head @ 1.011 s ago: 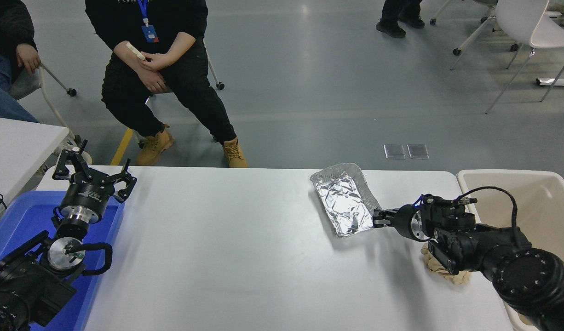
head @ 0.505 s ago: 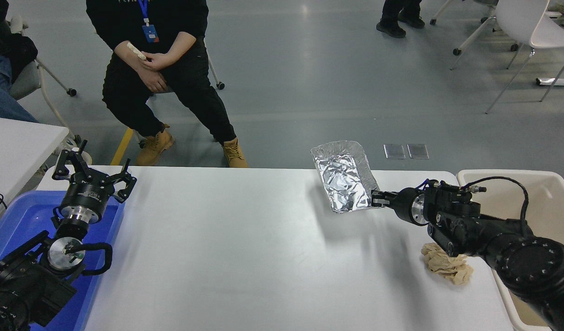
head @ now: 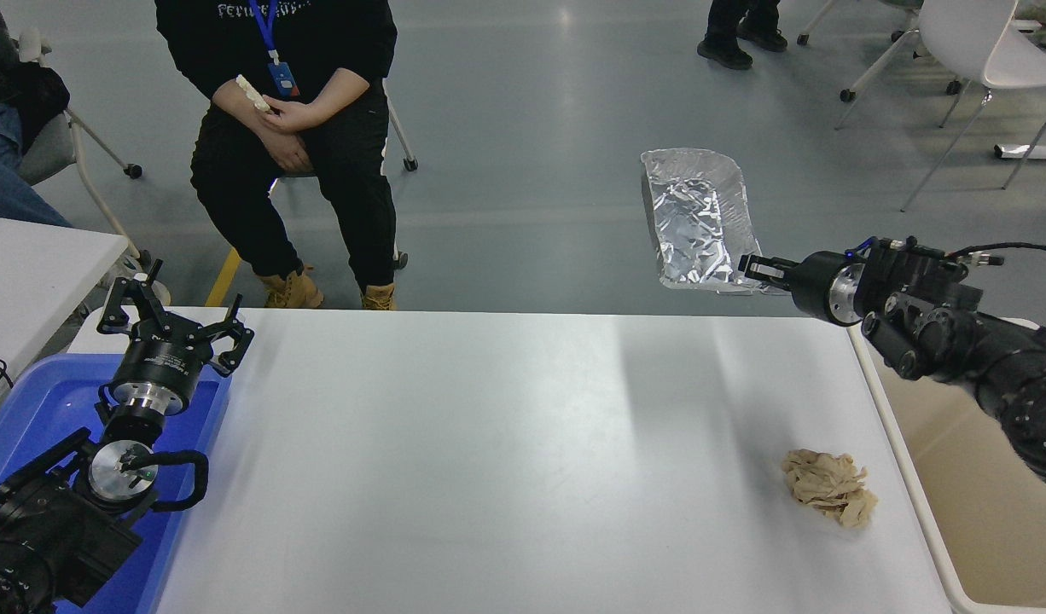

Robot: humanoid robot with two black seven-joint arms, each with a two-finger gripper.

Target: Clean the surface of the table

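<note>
The white table surface [head: 489, 443] fills the lower middle of the head view. My right gripper [head: 747, 267] is shut on the near edge of a crinkled foil tray [head: 694, 213] and holds it high above the table's far right corner. A crumpled beige paper wad [head: 830, 486] lies on the table near its right edge. My left arm is parked at the lower left, with its gripper [head: 175, 320] open over a blue bin.
A beige plastic bin [head: 984, 503] stands against the table's right edge. A blue bin [head: 37, 409] sits at the left. A smaller white table [head: 28, 264] is at the far left. A seated person [head: 293, 128] and another person's arm are beyond the far edge.
My right gripper has lifted the foil tray off the table, up and to the right. The paper wad, partly hidden by the arm before, now shows fully. The seated person moved their feet closer together.
</note>
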